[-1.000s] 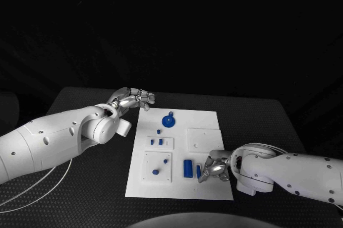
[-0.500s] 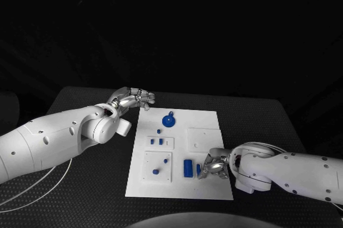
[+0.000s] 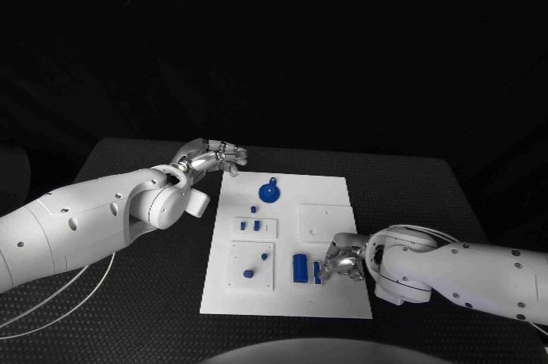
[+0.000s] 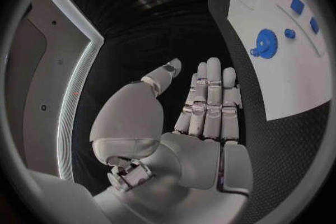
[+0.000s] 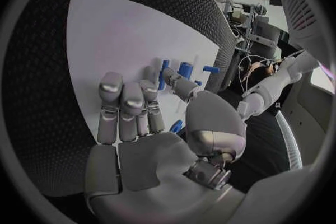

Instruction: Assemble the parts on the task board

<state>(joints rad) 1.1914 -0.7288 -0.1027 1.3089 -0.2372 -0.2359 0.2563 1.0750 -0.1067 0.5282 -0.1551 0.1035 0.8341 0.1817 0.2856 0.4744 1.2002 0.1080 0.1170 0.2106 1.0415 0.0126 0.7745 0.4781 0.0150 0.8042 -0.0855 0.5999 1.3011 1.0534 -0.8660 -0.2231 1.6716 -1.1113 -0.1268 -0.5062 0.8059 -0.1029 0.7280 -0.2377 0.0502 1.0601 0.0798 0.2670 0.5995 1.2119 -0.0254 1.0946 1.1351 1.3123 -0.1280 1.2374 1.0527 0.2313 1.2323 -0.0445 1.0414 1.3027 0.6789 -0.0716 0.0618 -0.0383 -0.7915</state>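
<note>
Black table point(image 3: 137, 301) carries the white task board point(image 3: 325, 190), where the spread, empty right hand point(image 3: 340, 263) is near a small, probably light, stiff blue cylinder point(image 3: 300, 267), best pinched mid-length, while the left hand point(image 3: 214, 156) hovers open.

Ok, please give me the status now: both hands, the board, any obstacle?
Left hand open, off the task board. Right hand low over the board beside a blue part; grip unclear. Nothing in the way.
</note>
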